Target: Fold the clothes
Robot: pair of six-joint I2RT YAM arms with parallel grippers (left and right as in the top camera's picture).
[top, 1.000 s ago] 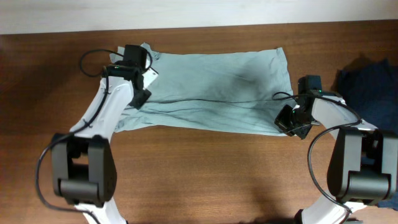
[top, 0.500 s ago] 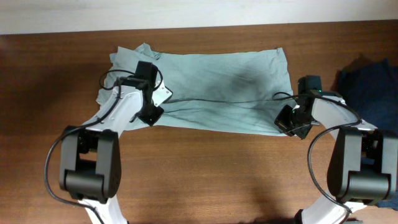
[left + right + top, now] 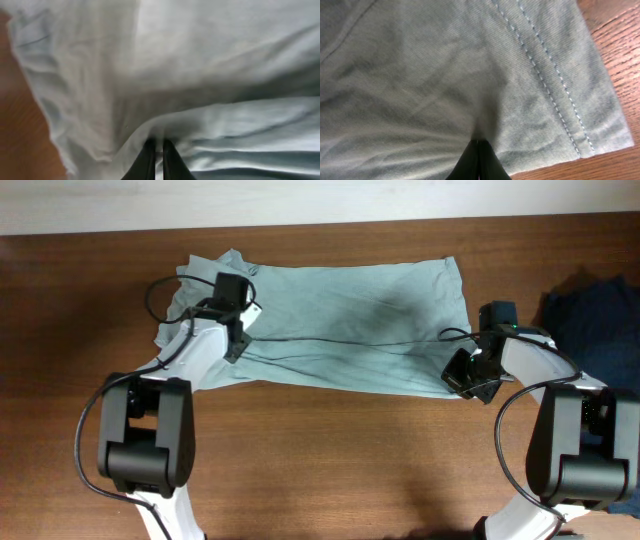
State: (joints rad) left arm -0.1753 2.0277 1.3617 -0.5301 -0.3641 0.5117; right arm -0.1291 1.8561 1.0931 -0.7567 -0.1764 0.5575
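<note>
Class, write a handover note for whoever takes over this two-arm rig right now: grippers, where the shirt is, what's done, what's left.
Left gripper: shut on the pale grey-blue thin wrinkly T-shirt, near its left end.
Right gripper: shut on the same shirt, at its near right corner beside the stitched hem.
Shirt: spread wide across the brown wooden table, with a long crease along its middle. Dark navy garment lies apart at the right edge.
Done: both pinches taken.
Left: the folding; no compact fold shows yet.
</note>
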